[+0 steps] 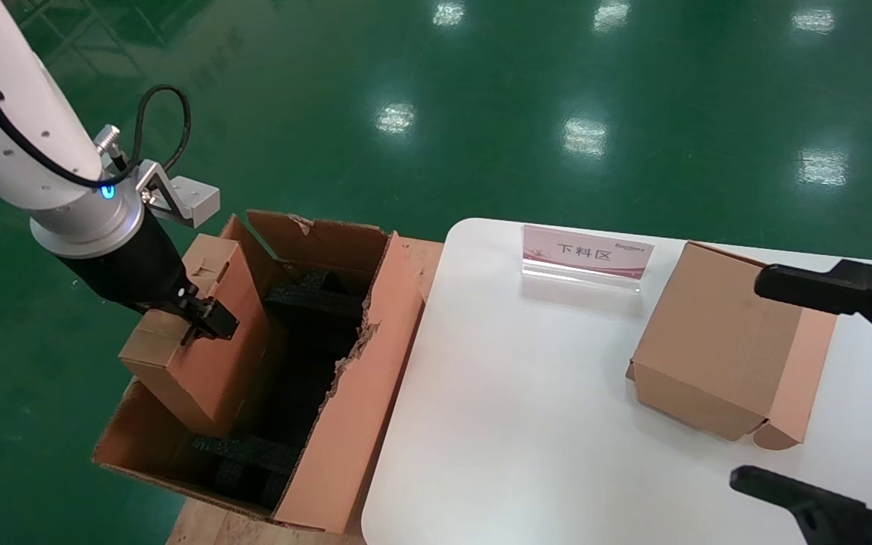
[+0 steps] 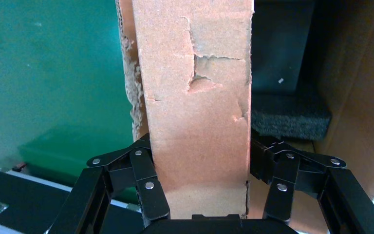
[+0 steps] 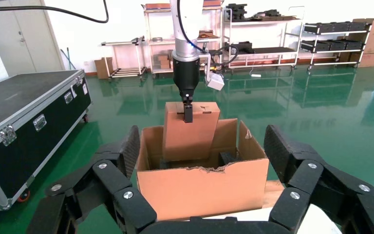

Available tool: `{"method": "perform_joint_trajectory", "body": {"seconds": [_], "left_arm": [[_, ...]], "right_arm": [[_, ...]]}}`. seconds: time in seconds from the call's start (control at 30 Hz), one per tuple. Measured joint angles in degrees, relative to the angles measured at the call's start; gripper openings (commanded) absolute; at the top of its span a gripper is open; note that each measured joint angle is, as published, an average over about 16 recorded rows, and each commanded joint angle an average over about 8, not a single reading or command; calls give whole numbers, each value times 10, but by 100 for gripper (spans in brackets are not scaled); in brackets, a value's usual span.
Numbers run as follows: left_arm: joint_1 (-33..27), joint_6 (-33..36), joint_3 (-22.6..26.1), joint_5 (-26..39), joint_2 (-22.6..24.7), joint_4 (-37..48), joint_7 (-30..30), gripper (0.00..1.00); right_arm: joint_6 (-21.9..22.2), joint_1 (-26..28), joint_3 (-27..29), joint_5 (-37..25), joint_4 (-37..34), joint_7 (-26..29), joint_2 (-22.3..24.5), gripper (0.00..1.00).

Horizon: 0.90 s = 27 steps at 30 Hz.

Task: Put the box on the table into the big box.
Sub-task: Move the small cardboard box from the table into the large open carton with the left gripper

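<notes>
The left gripper (image 1: 205, 316) is clamped across the upper end of the box (image 1: 205, 356), its black fingers (image 2: 148, 187) pressed on both broad sides. The box hangs tilted, its lower part already inside the big box (image 1: 353, 424), which stands on a wooden surface just beside the table (image 1: 527, 424). The right gripper (image 3: 204, 204) hovers over the table's near right part, jaws spread wide and holding nothing.

The table is white, smooth and round-cornered; the floor (image 1: 481, 98) is glossy green and mirrors ceiling lights. The right wrist view shows metal shelving (image 3: 272, 34) along a white wall and one black flight case (image 3: 24, 126).

Three cardboard boxes are in view: the held one, the carton, and one second box (image 1: 724, 359) lying on the table. One acrylic sign (image 1: 586, 253) stands to the left of it. The carton's top edges are ragged and torn, with black foam blocks (image 1: 315, 295) inside; the held box's face is scuffed and creased.
</notes>
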Motion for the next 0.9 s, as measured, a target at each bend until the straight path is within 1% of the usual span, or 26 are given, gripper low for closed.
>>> {"method": "perform_joint_trajectory", "body": {"seconds": [0.4,0.9], "left_arm": [[29,-54,9,33,-18,1,-2,0],[49,-94,15,54,-35,-3,-6,0]], "right_arm": [[0,0,0,0,0,0,0,100],[0,0,0,0,0,0,0,100]]}}
